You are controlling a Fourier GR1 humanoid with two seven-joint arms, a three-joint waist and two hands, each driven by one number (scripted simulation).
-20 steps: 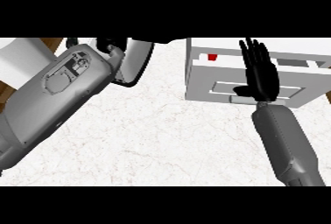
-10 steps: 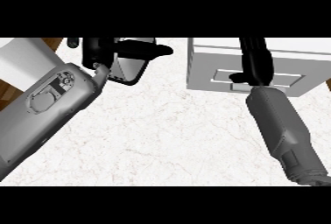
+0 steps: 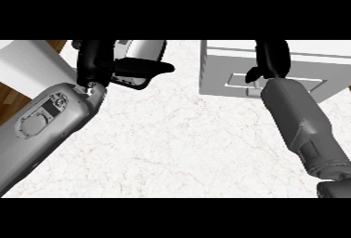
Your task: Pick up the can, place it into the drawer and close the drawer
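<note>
The white drawer unit [image 3: 218, 69] stands at the upper right of the counter, and its front panel sits flush with the body. My right hand [image 3: 271, 56] rests flat against that front just above the recessed handle [image 3: 240, 82], fingers straight and pointing away, their tips cut off by the view's top. No can is visible anywhere. My left hand [image 3: 94, 59] shows at the upper left, fingers up and thumb out to the right, holding nothing.
A silvery appliance [image 3: 146, 48] with a dark face stands behind my left hand. A white block [image 3: 27, 60] and a strip of wooden floor [image 3: 12, 96] lie beyond the counter's left edge. Marble counter top [image 3: 171, 144] spreads between my forearms.
One second ago the drawer stood open with a red can inside. My right hand has pushed its front in, the drawer is now shut and the can is out of sight.
</note>
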